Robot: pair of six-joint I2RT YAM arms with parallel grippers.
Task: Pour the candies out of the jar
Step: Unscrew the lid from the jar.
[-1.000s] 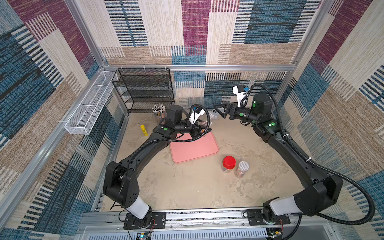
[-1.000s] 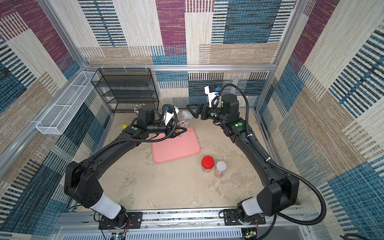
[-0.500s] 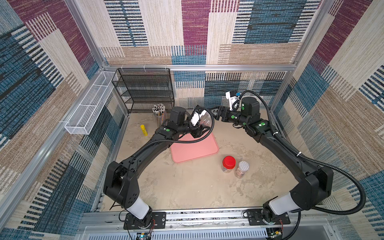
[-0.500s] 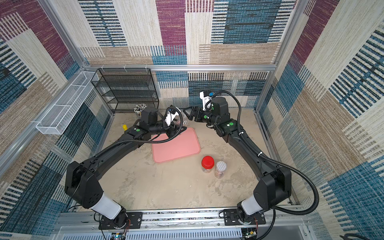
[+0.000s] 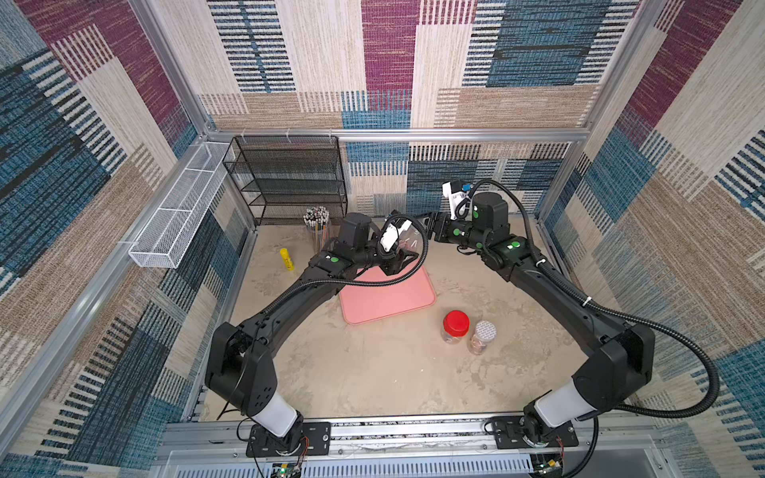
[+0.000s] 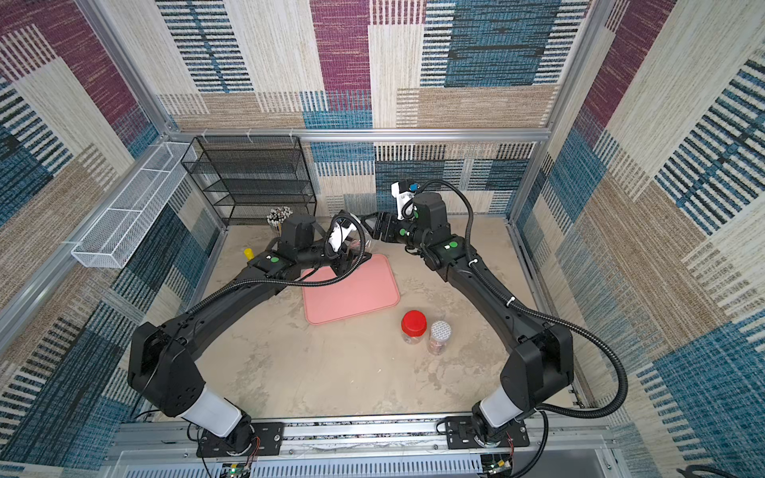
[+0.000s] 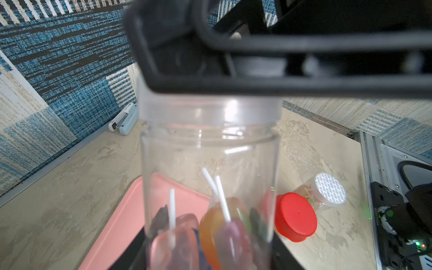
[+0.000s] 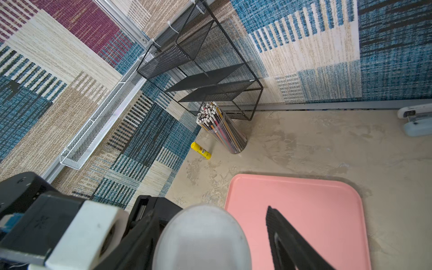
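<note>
My left pincer (image 5: 398,260) is clamped on the lower end of the clear jar (image 7: 210,159). The lollipops (image 7: 219,224) are piled at that gripped end, and the lid (image 8: 201,240) points toward my right pincer (image 8: 211,210). Its jaws straddle the lid, with a gap showing on one side. The jar hangs over the far edge of the pink tray (image 5: 389,300). Both arms arch in from the near rail above the bench (image 5: 372,372), wrists almost meeting.
</note>
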